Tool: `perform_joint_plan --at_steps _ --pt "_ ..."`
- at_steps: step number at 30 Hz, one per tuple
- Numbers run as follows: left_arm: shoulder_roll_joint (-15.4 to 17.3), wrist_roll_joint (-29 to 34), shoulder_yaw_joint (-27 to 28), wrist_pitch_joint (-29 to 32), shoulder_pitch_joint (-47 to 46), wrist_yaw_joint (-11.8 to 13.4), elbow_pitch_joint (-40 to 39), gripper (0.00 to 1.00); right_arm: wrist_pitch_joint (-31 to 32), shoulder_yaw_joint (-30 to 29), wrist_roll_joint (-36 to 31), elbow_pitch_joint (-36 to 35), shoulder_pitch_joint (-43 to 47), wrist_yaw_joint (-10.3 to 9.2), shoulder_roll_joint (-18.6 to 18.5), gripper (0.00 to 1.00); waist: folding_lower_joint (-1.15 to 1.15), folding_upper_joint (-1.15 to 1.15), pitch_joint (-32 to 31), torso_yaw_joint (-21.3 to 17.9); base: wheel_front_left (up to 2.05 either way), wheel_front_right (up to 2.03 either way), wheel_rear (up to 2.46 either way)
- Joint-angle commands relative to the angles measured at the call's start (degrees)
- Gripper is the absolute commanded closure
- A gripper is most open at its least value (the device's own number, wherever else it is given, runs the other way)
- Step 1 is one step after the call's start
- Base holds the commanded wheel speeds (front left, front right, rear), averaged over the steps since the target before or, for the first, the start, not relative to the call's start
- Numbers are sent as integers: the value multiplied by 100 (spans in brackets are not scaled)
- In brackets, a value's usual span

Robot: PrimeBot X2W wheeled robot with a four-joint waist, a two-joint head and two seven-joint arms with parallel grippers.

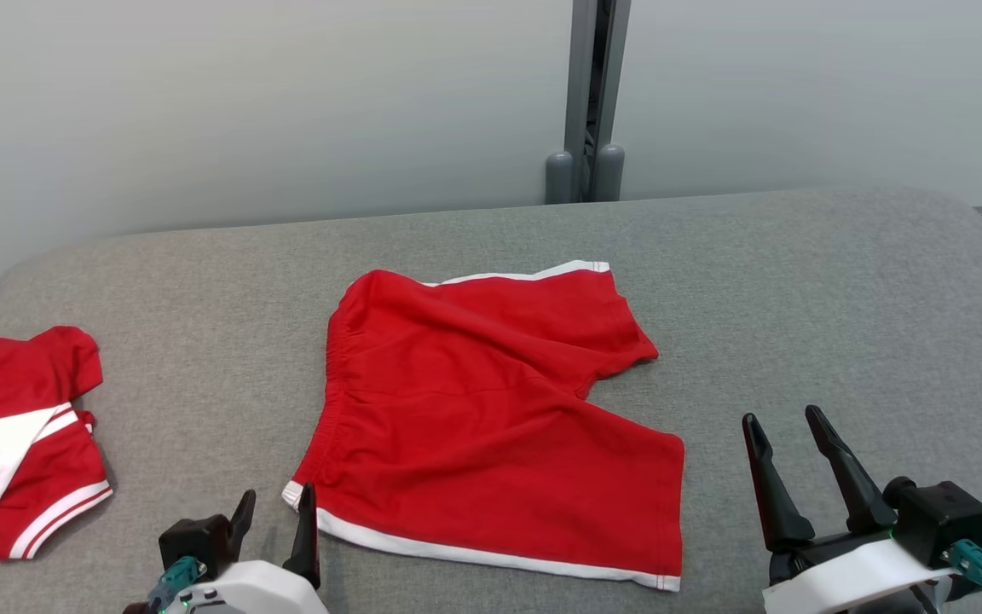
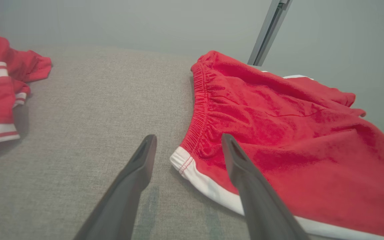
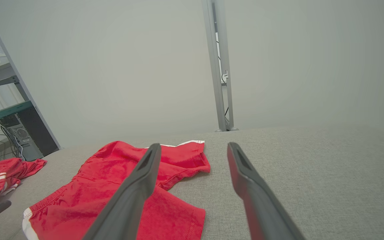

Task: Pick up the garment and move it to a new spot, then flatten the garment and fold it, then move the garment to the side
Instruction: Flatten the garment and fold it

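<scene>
My left hand (image 1: 278, 493) is standing wide, empty. The shorts (image 1: 491, 409), likely soft and limp, are lying just ahead; I am favouring their corner (image 2: 179, 158).

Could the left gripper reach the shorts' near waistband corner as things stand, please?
Probably yes: the left gripper is open, the corner of the shorts seems to lie between its fingers, nothing blocking.

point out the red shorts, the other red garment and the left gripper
red shorts (image 1: 491, 409): head view, middle of the fabric
other red garment (image 1: 14, 375): head view, its red upper part
left gripper (image 1: 278, 495): head view, midway between its open fingertips
</scene>
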Motion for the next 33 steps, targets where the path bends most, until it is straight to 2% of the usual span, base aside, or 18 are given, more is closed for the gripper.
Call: perform_joint_plan --at_steps 1,8,15,22,32,33 --pt "7 -67 28 -9 -40 -43 177 0 44 15 -42 -62 68 -1 -42 0 0 0 4 -58 0 0 0" --pt "-15 -90 119 -9 -159 107 648 0 109 82 -33 -109 82 -1 -66 0 0 0 37 -251 0 0 0" --pt "-41 -244 228 -9 -350 1 1095 0 122 101 -38 -146 78 -1 -82 0 0 0 126 -479 0 0 0" --pt "-59 -335 366 -9 -576 55 1329 0 141 93 -47 -177 67 -1 -89 0 0 0 230 -578 0 0 0" --pt "-128 -647 544 1 -805 -173 1663 0 85 105 -63 -90 19 -1 -44 0 0 0 350 -582 0 0 0" --pt "-136 -750 596 28 -838 -216 1717 11 84 114 -64 -87 8 -1 -41 0 0 0 368 -583 0 0 0"
